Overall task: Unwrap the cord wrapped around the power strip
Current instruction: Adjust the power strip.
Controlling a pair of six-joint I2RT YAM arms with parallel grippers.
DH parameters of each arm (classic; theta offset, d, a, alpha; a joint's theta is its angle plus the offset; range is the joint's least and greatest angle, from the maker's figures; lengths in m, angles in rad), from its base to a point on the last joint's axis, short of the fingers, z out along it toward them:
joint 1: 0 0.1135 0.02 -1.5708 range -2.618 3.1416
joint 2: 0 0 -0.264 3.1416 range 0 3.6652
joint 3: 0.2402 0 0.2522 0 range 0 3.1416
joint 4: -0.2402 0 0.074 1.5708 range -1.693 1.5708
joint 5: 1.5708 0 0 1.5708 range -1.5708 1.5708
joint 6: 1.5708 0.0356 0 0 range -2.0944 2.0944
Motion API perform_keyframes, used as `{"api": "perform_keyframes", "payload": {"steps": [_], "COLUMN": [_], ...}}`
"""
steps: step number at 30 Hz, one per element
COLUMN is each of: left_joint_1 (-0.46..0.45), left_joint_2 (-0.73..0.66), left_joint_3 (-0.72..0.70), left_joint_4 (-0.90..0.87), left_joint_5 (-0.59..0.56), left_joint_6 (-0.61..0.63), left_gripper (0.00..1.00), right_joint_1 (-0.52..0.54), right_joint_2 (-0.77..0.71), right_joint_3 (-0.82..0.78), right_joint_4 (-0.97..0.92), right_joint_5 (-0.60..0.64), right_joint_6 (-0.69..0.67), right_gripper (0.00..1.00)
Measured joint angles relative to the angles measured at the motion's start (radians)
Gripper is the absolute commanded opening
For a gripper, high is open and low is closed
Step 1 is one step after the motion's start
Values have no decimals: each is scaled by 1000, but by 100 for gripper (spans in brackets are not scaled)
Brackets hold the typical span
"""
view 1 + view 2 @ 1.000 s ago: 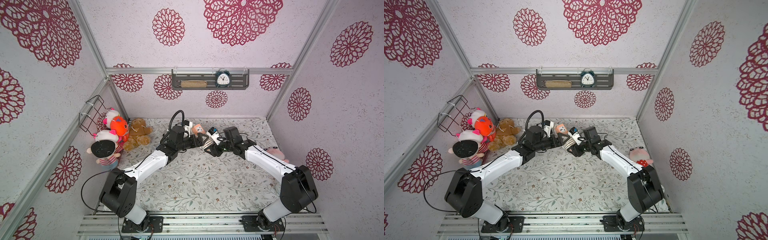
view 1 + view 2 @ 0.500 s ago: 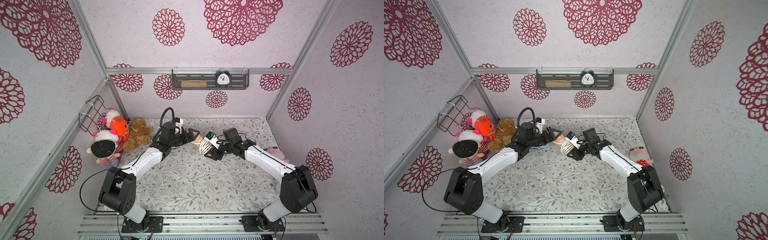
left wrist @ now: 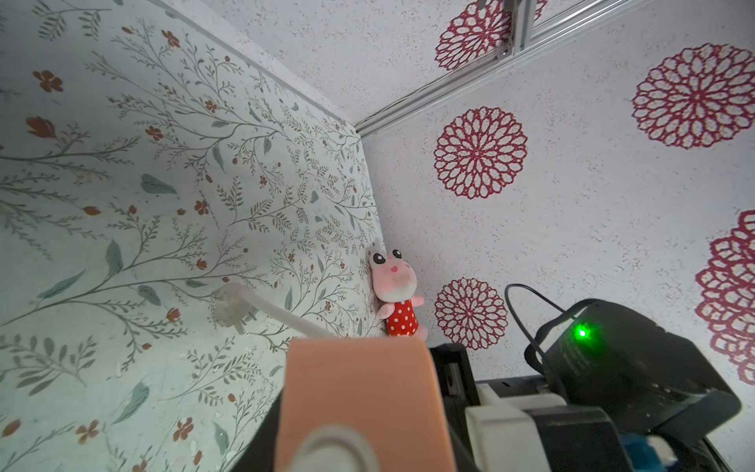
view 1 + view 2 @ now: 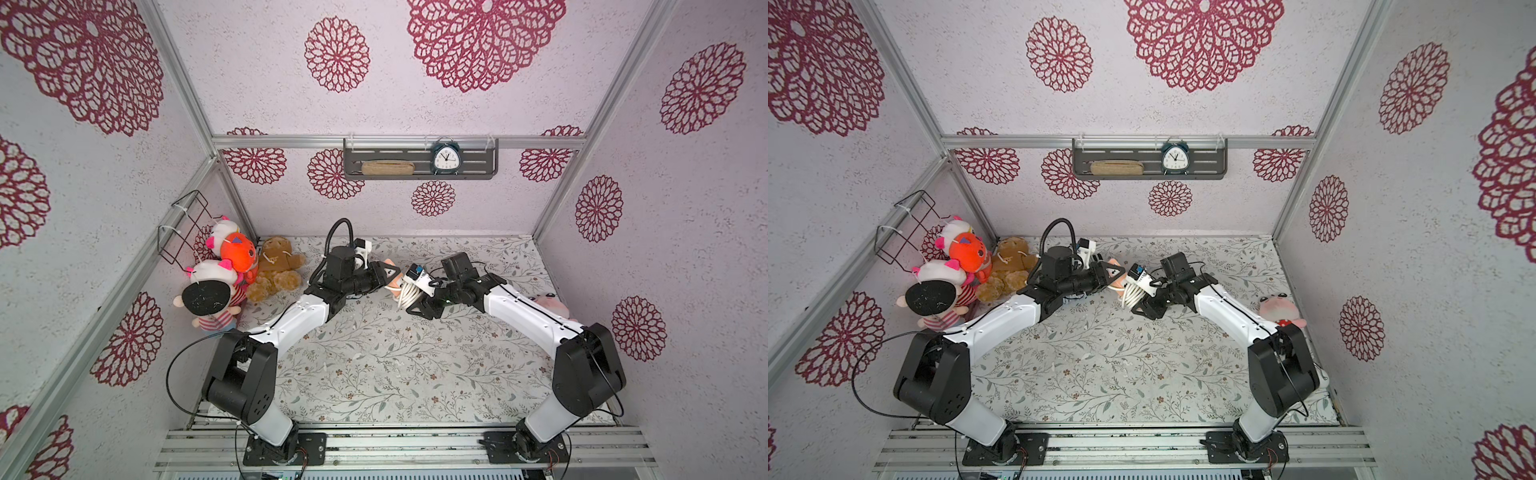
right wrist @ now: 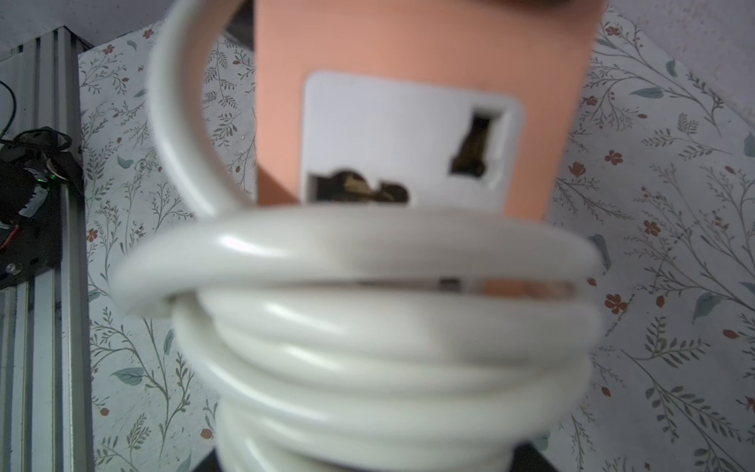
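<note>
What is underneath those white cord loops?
The cord is wound around a peach power strip. One white socket shows just above the loops, and a peach sliver peeks between them. The rest of the strip's face underneath is covered.

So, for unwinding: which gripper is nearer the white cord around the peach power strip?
Right. The right gripper holds the power strip at the white cord; the left gripper is at its bare end.

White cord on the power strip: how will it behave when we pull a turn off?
Probably springy rather than limp: the cord is thick and its loose turn stands off the power strip in a stiff arc. Glossy jacket, so likely slippery. The unwound plug end may swing or drag.
</note>
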Motion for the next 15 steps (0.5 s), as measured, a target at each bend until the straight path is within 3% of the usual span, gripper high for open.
{"api": "perform_keyframes", "payload": {"steps": [5, 8, 15], "left_joint_1": [6, 8, 53], "left_joint_2": [0, 0, 16], "left_joint_3": [-5, -5, -4], "left_joint_4": [15, 4, -90], "left_joint_5": [-13, -15, 23], "left_joint_6": [-21, -10, 33], "left_gripper": [0, 0, 0], "right_joint_1": [0, -8, -88], "right_joint_2": [22, 21, -42], "right_joint_3": [44, 62, 109], "right_joint_4": [-41, -63, -82], "right_joint_5": [-3, -5, -26], "right_joint_6": [-21, -26, -50], "right_gripper": [66, 76, 82]}}
